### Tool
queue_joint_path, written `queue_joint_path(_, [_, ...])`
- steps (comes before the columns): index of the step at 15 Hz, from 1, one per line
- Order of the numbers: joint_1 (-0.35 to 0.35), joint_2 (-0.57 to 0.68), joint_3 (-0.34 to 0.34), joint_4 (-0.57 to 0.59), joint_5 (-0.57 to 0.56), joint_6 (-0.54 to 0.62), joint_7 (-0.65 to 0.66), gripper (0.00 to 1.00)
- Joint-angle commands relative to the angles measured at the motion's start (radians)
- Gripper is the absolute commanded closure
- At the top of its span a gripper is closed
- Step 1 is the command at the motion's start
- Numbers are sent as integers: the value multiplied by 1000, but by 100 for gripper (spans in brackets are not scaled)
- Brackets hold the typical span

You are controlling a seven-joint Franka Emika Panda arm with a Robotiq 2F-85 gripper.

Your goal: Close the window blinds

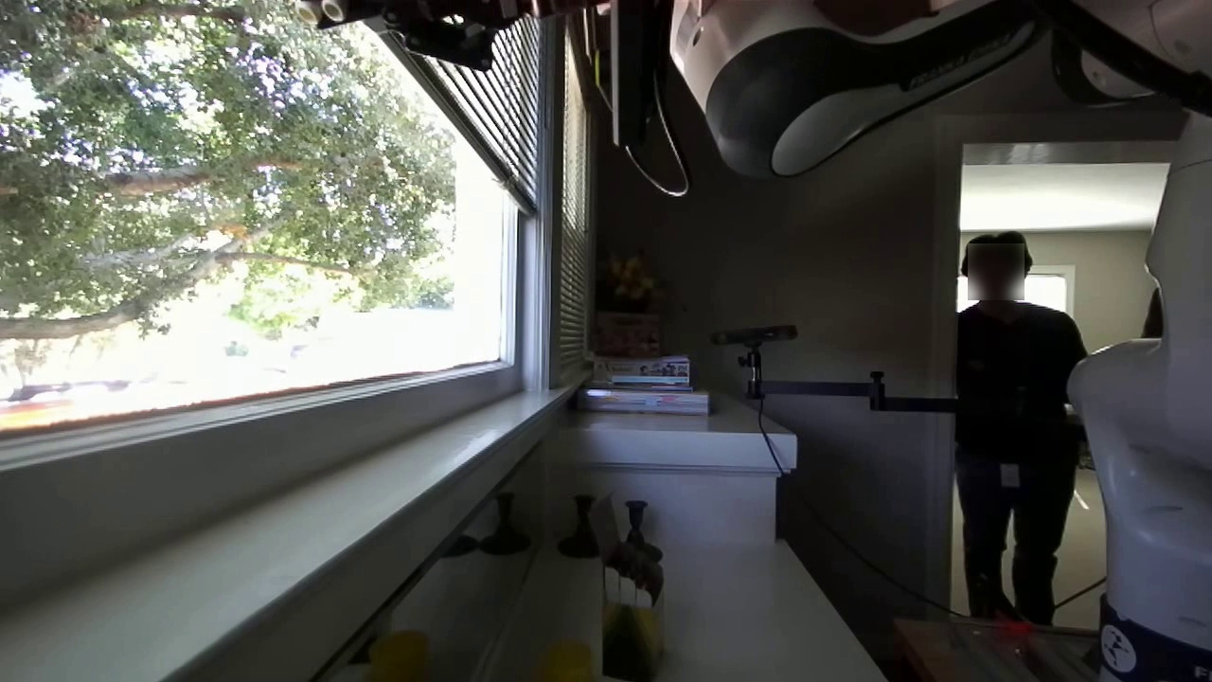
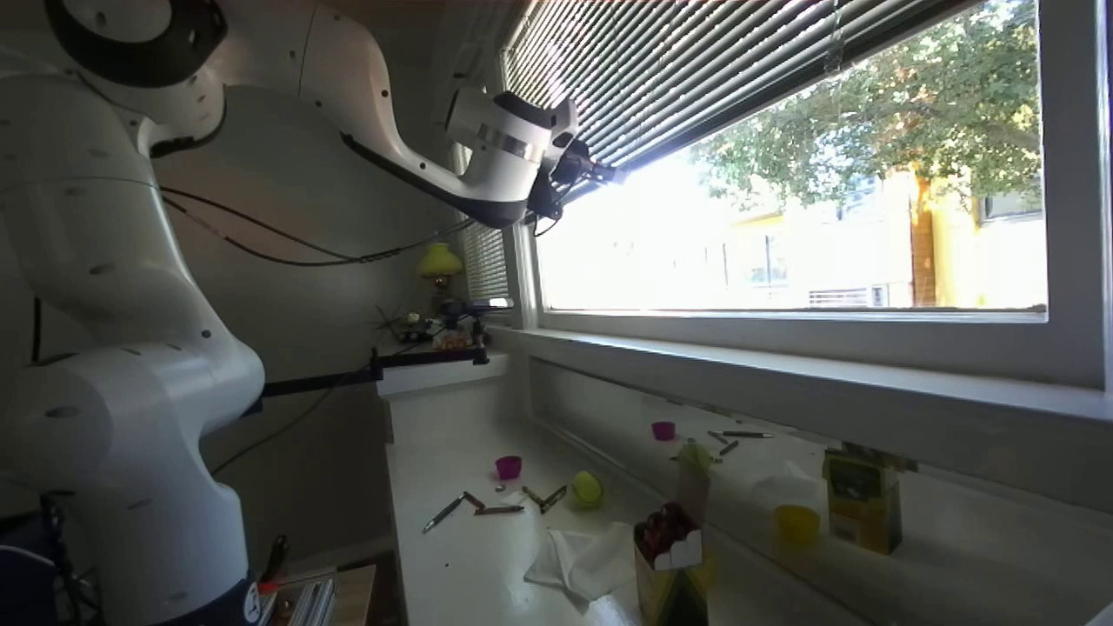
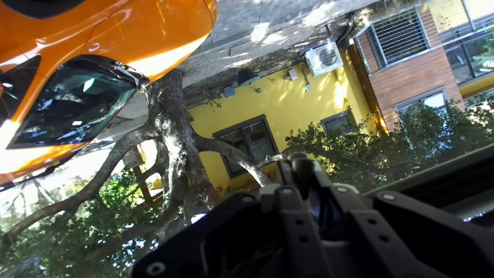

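Room: daylight is pouring through a large window [image 2: 869, 235] beside a dim wall [image 1: 833, 237], while a white table [image 2: 474, 582] is standing below.

Window blinds [image 2: 661, 69]: they are hanging across the upper part of the window and leaving its lower part bare, so the closing is looking only partly done.

Slats [image 2: 591, 52]: many and thin, they are probably weighing little each, flexing readily and creasing under a hard pinch; their faces are likely offering a slippery hold.

Bottom rail [image 2: 774, 94]: running along the lowest edge, it is looking like the stiffest part, so I am favouring it for the grasp, ideally near mid-width, where the blinds are less likely skewing.

Pull: slow, even and downward is seeming wisest; as a whole the blinds are likely feeling light, perhaps resisting unevenly, and a jerk is risking bent slats.

End effector [image 3: 302, 164]: it is standing narrow, its two sides almost together; whether anything slim is sitting between them, I am unable to tell. In an exterior view its fingertips [image 2: 604, 172] are overlapping the rail's edge, but whether they are touching it is not showing.
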Motion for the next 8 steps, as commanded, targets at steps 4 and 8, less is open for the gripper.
queue_joint_path(4, [145, -125, -122, -180, 84, -8, -95, 97])
queue_joint_path(8, [316, -215, -243, -272, 116, -23, -173, 97])
